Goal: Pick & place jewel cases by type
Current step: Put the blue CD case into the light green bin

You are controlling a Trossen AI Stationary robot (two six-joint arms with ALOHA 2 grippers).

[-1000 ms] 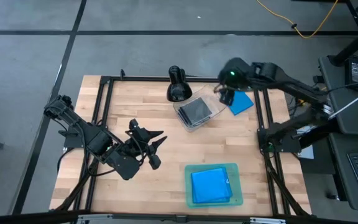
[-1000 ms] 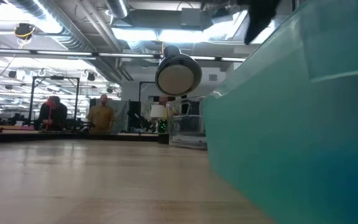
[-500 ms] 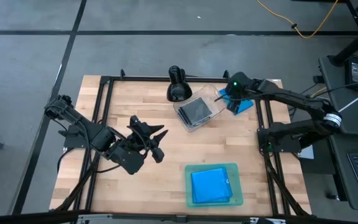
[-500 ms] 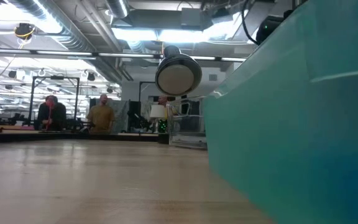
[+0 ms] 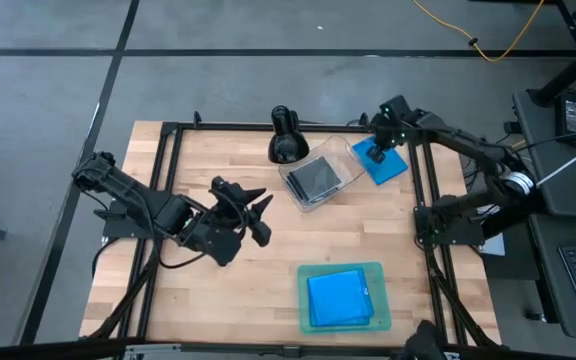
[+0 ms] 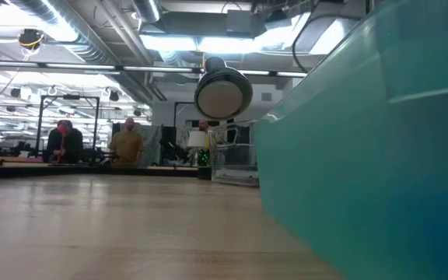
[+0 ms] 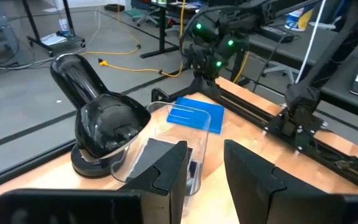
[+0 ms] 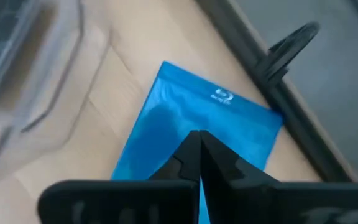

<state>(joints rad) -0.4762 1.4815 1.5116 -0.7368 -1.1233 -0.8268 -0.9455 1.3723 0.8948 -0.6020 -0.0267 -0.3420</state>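
**Right gripper comes down above the blue case**

Since a second ago, the right gripper [image 5: 376, 153] has dropped down to above the loose blue case [image 5: 386, 163] at the upper right of the frame, and its fingers [image 8: 197, 158] have closed together. They sit tip to tip over the case, not pinching it. The left gripper [image 5: 258, 215] has slid a little toward the middle. It hangs left of center, fingers [image 7: 166, 171] partly apart and holding nothing. Black cases [image 5: 317, 177] lie in the clear tub [image 5: 293, 182] at upper center, beside a black lamp [image 5: 285, 135]. More blue cases [image 5: 339, 298] lie in the teal tray [image 5: 378, 270] at the bottom.
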